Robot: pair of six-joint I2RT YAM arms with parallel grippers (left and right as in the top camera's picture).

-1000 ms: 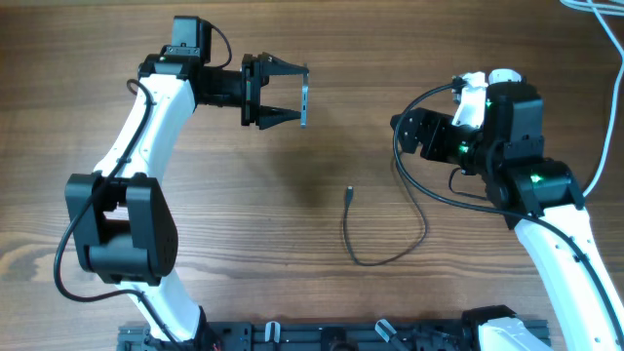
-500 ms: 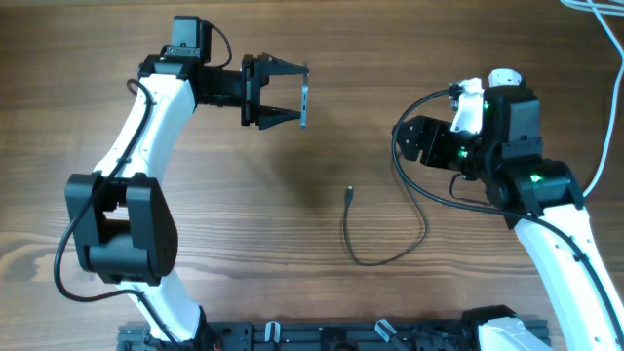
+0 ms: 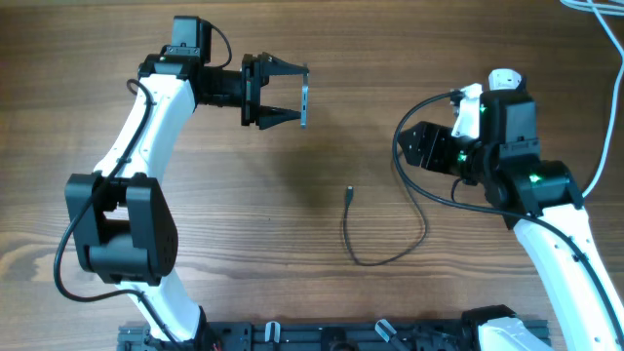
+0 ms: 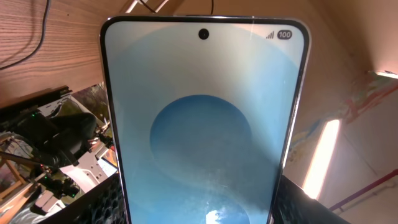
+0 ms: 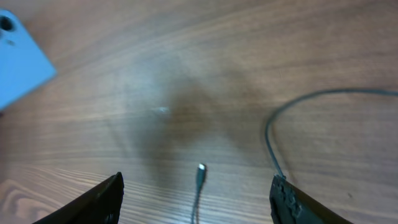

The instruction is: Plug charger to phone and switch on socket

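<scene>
A: Left pincer point(image 3: 301, 96)?
B: Clamped on the phone point(image 3: 305, 96). Overhead sees it edge-on, just a thin sliver between the black fingers, at the far side of the desk point(image 3: 244, 224), left of centre.

A: Screen?
B: Only the left wrist view has it. The phone point(image 4: 202, 124) fills the frame: glossy glass, pale blue with a darker blue disc. Punch-hole lens at the top, "100" in the corner, rounded corners, thin dark rim. Ribbed black fingers point(image 4: 115, 202) press both long sides at the bottom.

A: Right pincer point(image 5: 198, 180)?
B: Spread wide, nothing in it. Matte black fingers point(image 5: 93, 202) sit in the two bottom corners of the right wrist view. Overhead shows it point(image 3: 417, 144) pointing left, but the gap can't be read from there.

A: Charger point(image 5: 200, 171)?
B: Small plug tip lies flat on the wood grain, centred ahead of the gap, touching neither finger. Overhead gives part of the run point(image 3: 375, 261): thin black cable, loose loop from the tip toward the near edge, then curving right and back up. It is mid-desk between the arms, well apart from the phone.

A: Anything else?
B: Right wrist view catches the phone's back corner point(image 5: 18, 68), top left: flat light blue with a round lens, blurred. A white cable point(image 3: 597, 19) crosses overhead's top-right corner.
</scene>
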